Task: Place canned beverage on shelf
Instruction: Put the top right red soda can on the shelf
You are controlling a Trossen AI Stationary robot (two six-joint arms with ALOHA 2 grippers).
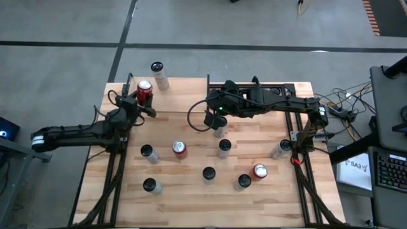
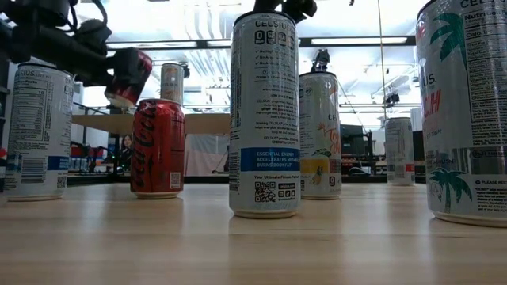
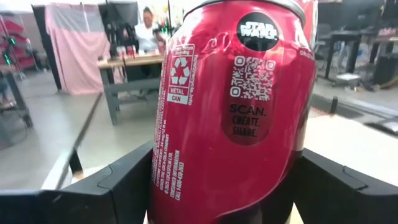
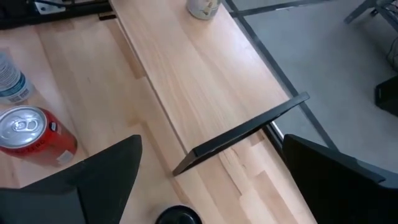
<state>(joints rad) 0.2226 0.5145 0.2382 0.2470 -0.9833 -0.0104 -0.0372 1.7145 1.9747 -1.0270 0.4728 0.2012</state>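
Observation:
A red can [image 1: 145, 93] is held by my left gripper [image 1: 141, 102] above the left part of the shelf [image 1: 181, 95], a raised pale wood platform at the table's far edge. In the low view the red can [image 2: 127, 76] hangs tilted, higher than the shelf [image 2: 202, 123]. In the left wrist view the red can [image 3: 236, 106] fills the space between the two fingers. A white can [image 1: 159, 75] stands on the shelf's far edge. My right gripper [image 1: 215, 121] hovers open just right of the shelf, holding nothing; in its wrist view my right gripper [image 4: 211, 186] looks down on the shelf [image 4: 199, 68]. My left gripper pinches the red can's side wall [image 3: 168, 180] between its two fingers [image 3: 124, 186], one on each side of the body. The fingers come level from the table's left side. The can is lifted clear over the shelf and tilted.
Several cans stand on the tabletop: a red one [image 1: 180, 148], dark-topped ones [image 1: 224, 147] [image 1: 208, 173] and a red-topped one [image 1: 259, 170] near the front right. In the low view a tall white can [image 2: 264, 115] and a red cola can [image 2: 158, 146] stand close.

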